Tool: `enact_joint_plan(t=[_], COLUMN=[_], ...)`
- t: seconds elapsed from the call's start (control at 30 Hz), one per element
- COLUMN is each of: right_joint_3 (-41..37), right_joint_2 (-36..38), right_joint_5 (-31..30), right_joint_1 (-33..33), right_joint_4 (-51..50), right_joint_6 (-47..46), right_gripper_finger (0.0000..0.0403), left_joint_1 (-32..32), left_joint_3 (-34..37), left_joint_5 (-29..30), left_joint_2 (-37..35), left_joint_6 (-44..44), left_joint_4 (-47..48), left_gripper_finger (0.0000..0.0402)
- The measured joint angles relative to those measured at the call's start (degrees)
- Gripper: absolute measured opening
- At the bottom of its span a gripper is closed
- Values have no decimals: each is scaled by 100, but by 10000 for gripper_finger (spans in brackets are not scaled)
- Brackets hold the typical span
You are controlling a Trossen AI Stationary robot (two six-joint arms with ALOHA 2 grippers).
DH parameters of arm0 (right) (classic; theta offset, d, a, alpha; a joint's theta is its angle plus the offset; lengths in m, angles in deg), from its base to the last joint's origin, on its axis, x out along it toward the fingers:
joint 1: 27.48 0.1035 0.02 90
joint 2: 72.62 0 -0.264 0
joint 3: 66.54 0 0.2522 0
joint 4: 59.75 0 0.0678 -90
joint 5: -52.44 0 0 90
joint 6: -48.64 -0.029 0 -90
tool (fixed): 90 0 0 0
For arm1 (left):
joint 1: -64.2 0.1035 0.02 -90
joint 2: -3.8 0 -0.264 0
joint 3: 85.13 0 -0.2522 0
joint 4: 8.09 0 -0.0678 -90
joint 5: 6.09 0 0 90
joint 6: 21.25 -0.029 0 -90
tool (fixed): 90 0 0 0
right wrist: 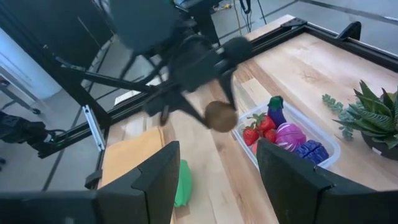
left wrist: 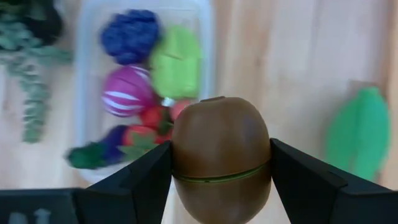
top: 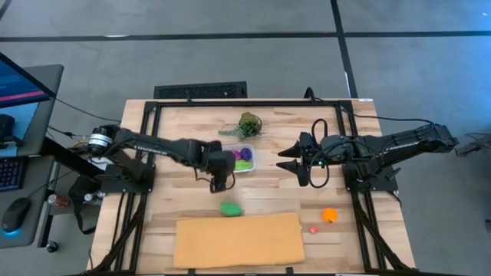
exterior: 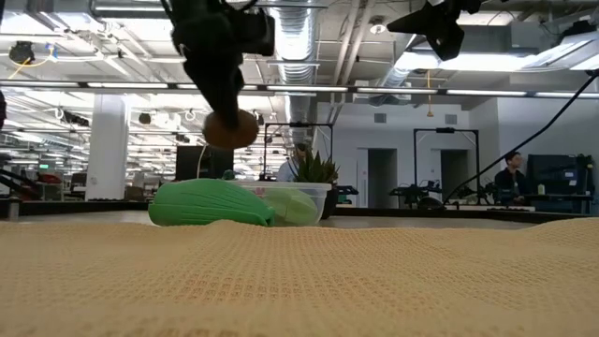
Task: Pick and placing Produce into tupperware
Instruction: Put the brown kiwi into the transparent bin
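Left wrist view: left gripper [left wrist: 221, 171] clamps brown kiwi [left wrist: 221, 155] just beside tupperware [left wrist: 205, 37], above table; carry step; next needs shift over tub, then release; right gripper [top: 290, 159] idle, fingers apart.

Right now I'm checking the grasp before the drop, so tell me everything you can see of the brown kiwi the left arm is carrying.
The kiwi is a brown, egg-shaped toy with a smooth, faintly matte plastic-looking skin and a thin green seam around its middle. It is clamped between the two dark fingers of the left gripper, one pad on each side at the seam. It hangs in the air above the table, touching nothing but the fingers, beside the tupperware that already holds other produce.
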Motion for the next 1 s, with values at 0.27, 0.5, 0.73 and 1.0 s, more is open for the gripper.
enact_joint_plan(t=[0.27,0.5,0.73,1.0], right_joint_3=[0,0,-1,0], right_joint_2=[0,0,0,0], right_joint_5=[-2,-2,-26,-30], right_joint_1=[0,0,-3,-11], right_joint_4=[0,-17,-67,-107], right_joint_6=[-28,-168,-171,-173], right_gripper_finger=[205,205,205,205], left_joint_1=[763,1016,1011,1015], left_joint_3=[1,-3,14,75], left_joint_5=[-57,-474,-686,-696], left_joint_2=[0,257,690,861], left_joint_6=[-577,-950,-1146,-1178], left_joint_4=[-484,-899,-871,-768], left_gripper_finger=[238,238,238,238])
